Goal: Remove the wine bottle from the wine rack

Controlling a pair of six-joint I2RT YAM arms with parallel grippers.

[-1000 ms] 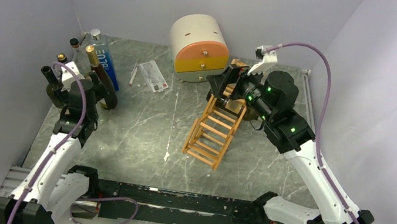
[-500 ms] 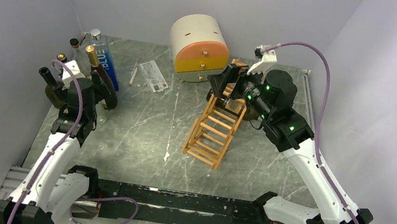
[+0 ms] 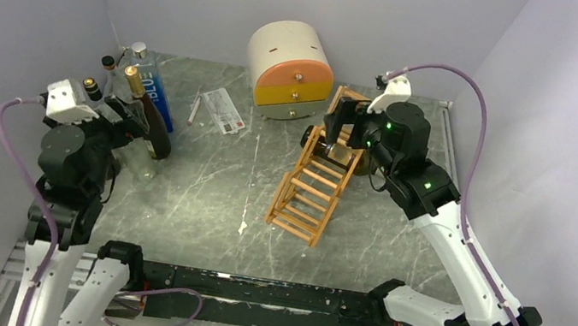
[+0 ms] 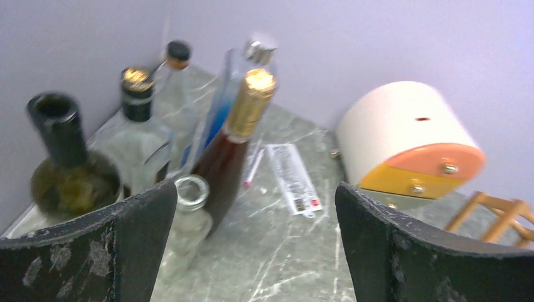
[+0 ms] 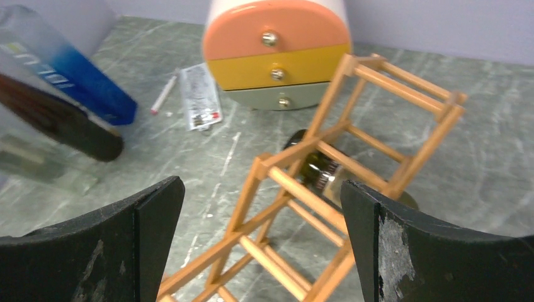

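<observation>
- Table (image 3: 203,193): grey marbled slab, carrying everything listed below.
- Left gripper (image 4: 255,192): jaws standing wide apart, holding nothing. Against the earlier top view, the arm is now raised, with the white wrist camera turned to the upper left. It is pointing at the bottle group and is no longer reaching in among it.
- Wine rack (image 3: 312,191): orange-tan ladder frame, lying lengthwise right of centre with its near foot towards the arms. Position is unchanged from the earlier frames.
- Right gripper (image 5: 261,185): jaws spread fully and empty, hovering over the rack's far end. It is sitting slightly further right than a second ago.
- Wine bottle (image 5: 310,165): dark glass, lying on its side inside the rack's far tiers with slats crossing over it. The right wrist view is showing its narrow end pointing towards the drawer box. In the top view the gripper is covering part of it.
- Bottle group (image 3: 140,97): standing at the far left by the wall. The left wrist view alone is showing a clear open-mouthed bottle (image 4: 189,207) and a dark green bottle (image 4: 60,163).
- Printed card (image 3: 222,110) and pen (image 3: 193,108): lying flat between the bottles and the drawer box.
- Drawer box (image 3: 291,68): round, cream with orange, yellow and grey fronts, sitting furthest back.
</observation>
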